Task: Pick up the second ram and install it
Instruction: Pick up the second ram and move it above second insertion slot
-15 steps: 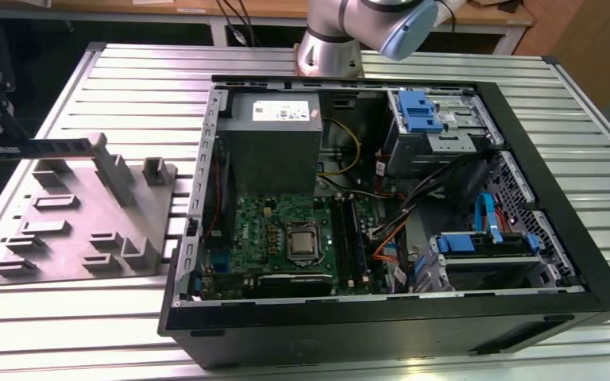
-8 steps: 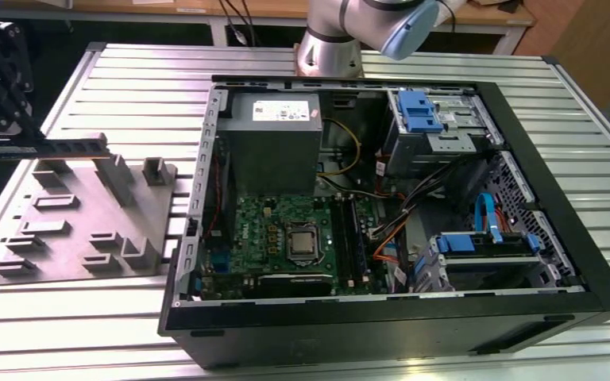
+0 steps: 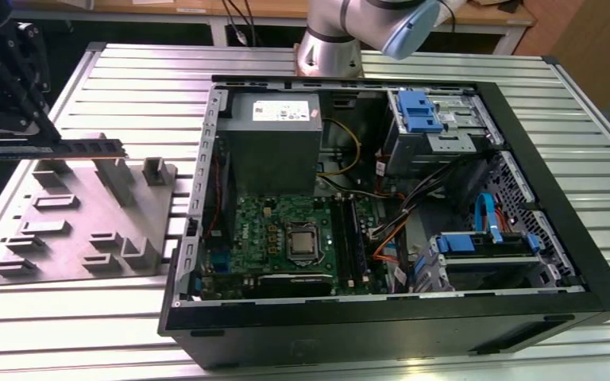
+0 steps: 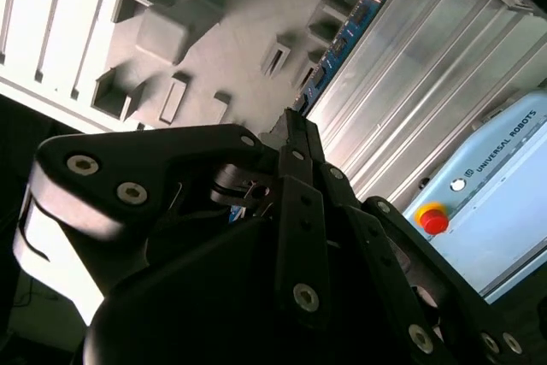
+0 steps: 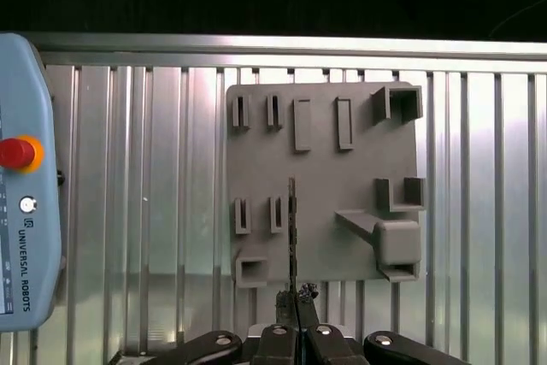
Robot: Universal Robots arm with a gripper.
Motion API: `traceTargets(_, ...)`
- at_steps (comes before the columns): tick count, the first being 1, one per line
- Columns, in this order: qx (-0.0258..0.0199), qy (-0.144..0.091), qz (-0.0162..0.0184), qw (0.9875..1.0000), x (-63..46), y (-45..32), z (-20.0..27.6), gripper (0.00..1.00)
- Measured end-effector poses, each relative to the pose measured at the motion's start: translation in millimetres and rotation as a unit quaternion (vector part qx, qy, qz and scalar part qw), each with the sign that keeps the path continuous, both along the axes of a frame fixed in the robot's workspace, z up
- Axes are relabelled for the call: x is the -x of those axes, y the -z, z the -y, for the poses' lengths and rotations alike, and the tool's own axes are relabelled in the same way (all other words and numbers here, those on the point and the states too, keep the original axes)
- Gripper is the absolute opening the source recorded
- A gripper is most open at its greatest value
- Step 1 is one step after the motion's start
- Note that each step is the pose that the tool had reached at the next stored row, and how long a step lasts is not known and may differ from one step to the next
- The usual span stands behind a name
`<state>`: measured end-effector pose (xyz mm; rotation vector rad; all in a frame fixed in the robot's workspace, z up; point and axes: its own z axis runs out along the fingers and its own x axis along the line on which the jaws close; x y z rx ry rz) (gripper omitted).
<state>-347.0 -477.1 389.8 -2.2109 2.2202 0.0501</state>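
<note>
One long, flat blue-green memory stick (image 3: 72,147) is clenched near its middle in your fingers (image 5: 282,335), sticking straight out lengthwise above the grey slotted plate (image 3: 72,238).

I count the items as follows.

- Memory stick (image 3: 59,147): one.
- Gripper (image 5: 297,298): one.
- Robot arm (image 3: 337,32): one.
- Gray fixture plate (image 5: 325,168): one, on one ribbed bench (image 3: 146,71).
- Open computer case (image 3: 390,325): one. Inside it I count:
  - one power supply (image 3: 273,131);
  - one green mainboard (image 3: 252,226);
  - one processor socket (image 3: 305,243);
  - two blue drive brackets, the first bracket (image 3: 415,111) and the second bracket (image 3: 485,244).
- Control pendant (image 5: 26,237): one, carrying one red button (image 5: 13,153).
</note>
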Motion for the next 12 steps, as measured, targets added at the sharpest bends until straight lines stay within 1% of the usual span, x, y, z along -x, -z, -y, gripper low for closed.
traceTargets(6, 0.0000, 0.001, 0.0000, 1.0000, -11.0, 0.0, 0.0, 0.11)
traceTargets(9, 0.0000, 0.001, -0.0001, 1.0000, -12.0, -0.6, 0.0, 0.11)
traceTargets(12, -0.0002, 0.001, -0.0001, 1.0000, -12.2, -4.5, -0.4, 0.11)
